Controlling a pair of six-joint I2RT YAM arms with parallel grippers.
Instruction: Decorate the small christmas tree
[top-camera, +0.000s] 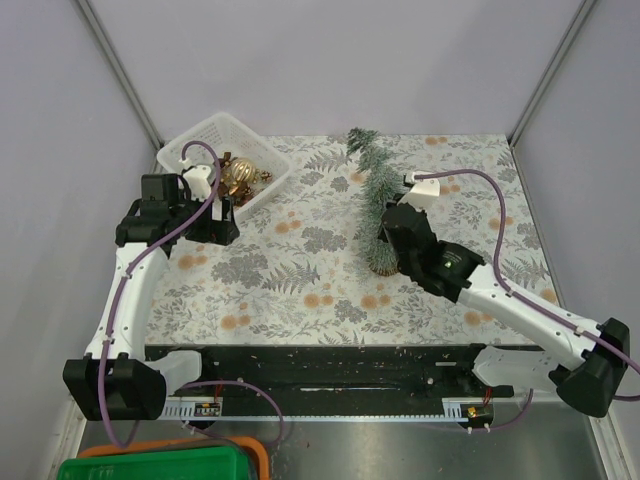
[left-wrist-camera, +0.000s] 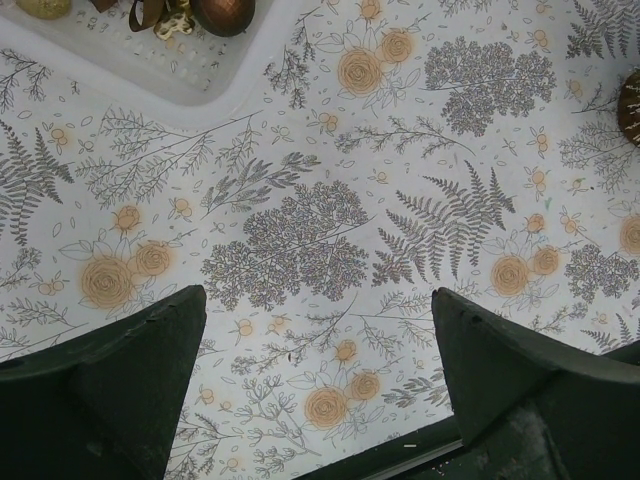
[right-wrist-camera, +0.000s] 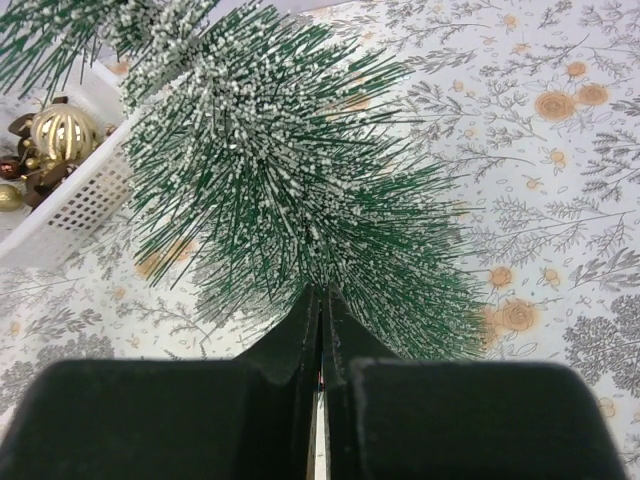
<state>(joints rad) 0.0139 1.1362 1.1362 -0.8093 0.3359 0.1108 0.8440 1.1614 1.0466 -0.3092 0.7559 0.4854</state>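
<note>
Standing apparently upright on tablecloth (left-wrist-camera: 300, 170), small christmas tree (top-camera: 375, 190): wooden base down, tip up. Right gripper (right-wrist-camera: 320, 300) closed, tips buried in bristles; hold on stem not discernible. Left gripper (left-wrist-camera: 318, 300) wide open, empty, beside basket (top-camera: 190, 140) of ornaments (top-camera: 240, 178), well apart from tree. Right arm nearer.

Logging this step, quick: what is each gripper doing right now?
Left gripper: open, holding nothing, above the tablecloth.
Right gripper: shut, tips in the small christmas tree bristles; a real grip cannot be told.
</note>
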